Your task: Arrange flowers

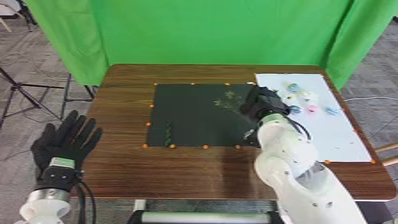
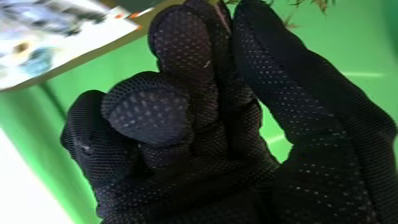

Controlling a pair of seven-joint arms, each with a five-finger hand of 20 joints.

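The right hand (image 1: 261,101), over the black mat's (image 1: 191,112) right side, appears to pinch a leafy sprig (image 1: 227,101) between thumb and fingers; the left hand (image 1: 64,142) is spread open, left of the mat. Flowers (image 1: 311,109) lie right of it. Likely placing greenery; next, settle the sprig and release.

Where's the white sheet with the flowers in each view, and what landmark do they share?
Head view: white sheet on the table's right side, flowers on its far half.
Right wrist view: sheet in one corner, beyond the right robot hand, flowers on it.
Shared landmark: green curtain, also at.
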